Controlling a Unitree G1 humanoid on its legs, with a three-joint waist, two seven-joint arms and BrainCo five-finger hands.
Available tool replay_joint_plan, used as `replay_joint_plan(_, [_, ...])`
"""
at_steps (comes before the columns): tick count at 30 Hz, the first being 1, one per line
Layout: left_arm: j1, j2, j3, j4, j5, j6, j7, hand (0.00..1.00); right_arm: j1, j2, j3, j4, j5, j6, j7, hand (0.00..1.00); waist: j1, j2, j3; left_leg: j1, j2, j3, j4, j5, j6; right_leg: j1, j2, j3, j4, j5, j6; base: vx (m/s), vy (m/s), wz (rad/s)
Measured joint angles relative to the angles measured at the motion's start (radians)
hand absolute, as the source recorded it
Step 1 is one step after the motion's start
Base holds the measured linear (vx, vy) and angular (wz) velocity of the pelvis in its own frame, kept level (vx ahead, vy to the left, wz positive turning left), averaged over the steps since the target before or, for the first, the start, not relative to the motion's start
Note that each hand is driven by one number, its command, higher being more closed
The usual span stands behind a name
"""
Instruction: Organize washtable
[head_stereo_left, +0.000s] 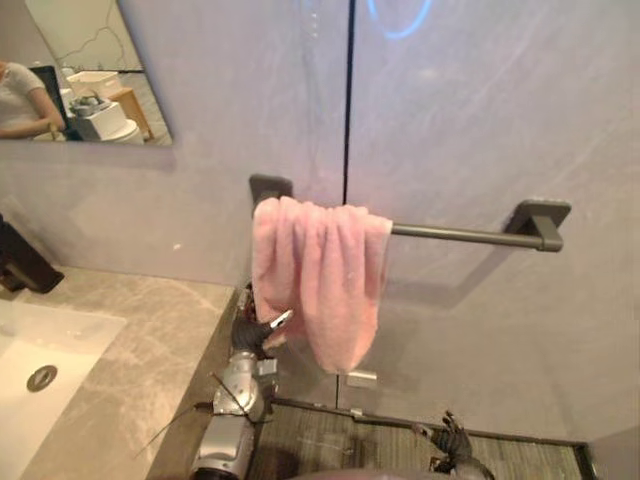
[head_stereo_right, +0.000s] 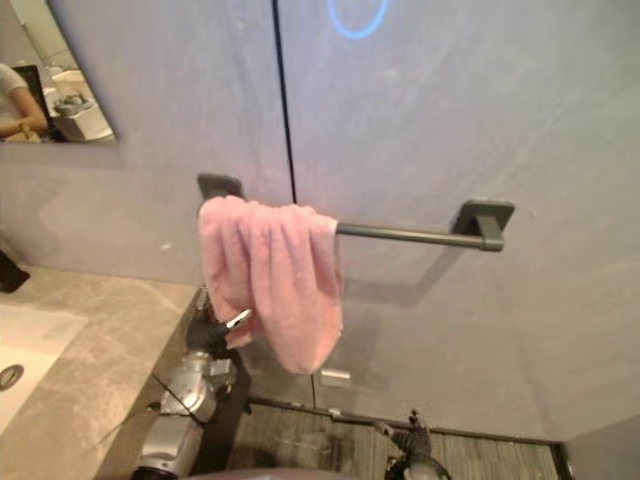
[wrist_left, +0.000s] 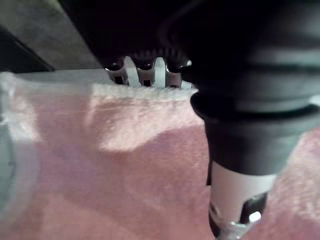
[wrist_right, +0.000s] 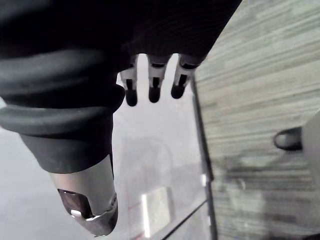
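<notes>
My left hand (head_stereo_left: 258, 332) is raised at the lower near edge of the pink towel (head_stereo_left: 320, 270), touching the cloth. In the left wrist view the towel's hem runs right across in front of the hand, and I cannot tell whether the hand grips the towel or merely rests against it. The towel hangs above and just beyond this hand, bunched in folds over the end of the dark towel bar (head_stereo_left: 460, 235). The bare part of the bar runs off towards my right hand's side on the grey wall (head_stereo_left: 480, 130).

My right hand (head_stereo_left: 455, 440) hangs low, well below the bar and well apart from the towel. It is released, with fingers (wrist_right: 154, 85) loose and straight and nothing in them, over the striped floor (wrist_right: 260, 100).

The marble desk (head_stereo_left: 150, 330) lies just outboard of my left hand, with the white sink (head_stereo_left: 60, 345) farther out on that side. Above the sink, a mirror (head_stereo_left: 100, 40) on the wall reflects a person (head_stereo_left: 20, 95).
</notes>
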Motion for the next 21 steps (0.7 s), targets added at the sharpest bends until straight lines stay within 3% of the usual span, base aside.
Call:
replay_joint_plan(4, [-0.035,0.007,-0.009,0.056,0.007,0.010,-0.022,1.00,0.003,-0.010,0.020,-0.086,0.001,-0.002,0.017,0.00,-0.004,-0.004,0.003,-0.010,-0.003,0.012,0.001,0.001,0.002,-0.014,0.000,0.021,-0.014,0.018,0.004,-0.03,0.009,-0.15])
replay_joint_plan(6, [-0.052,0.018,-0.008,0.072,0.011,0.012,-0.023,1.00,0.000,-0.011,0.026,-0.161,0.003,-0.005,0.017,0.00,-0.026,-0.008,0.005,-0.013,-0.005,0.011,0.001,0.003,0.004,-0.014,0.000,0.026,-0.028,0.030,0.003,-0.03,0.012,-0.09])
replay_joint_plan(13, [-0.064,0.042,-0.004,0.072,0.020,0.011,-0.023,1.00,-0.001,-0.023,0.048,-0.371,-0.012,-0.031,0.016,0.00,-0.048,-0.011,0.009,-0.015,-0.009,-0.011,0.000,0.003,0.005,-0.016,0.001,0.045,-0.058,0.052,0.007,-0.03,-0.003,-0.08])
replay_joint_plan(21, [-0.065,0.061,0.000,0.072,0.020,0.005,-0.033,1.00,-0.010,-0.088,0.088,-0.530,-0.069,-0.051,0.041,0.00,-0.052,-0.009,0.017,-0.019,-0.012,-0.042,-0.005,0.003,0.005,-0.015,0.001,0.045,-0.083,0.072,0.010,-0.01,-0.005,-0.02])
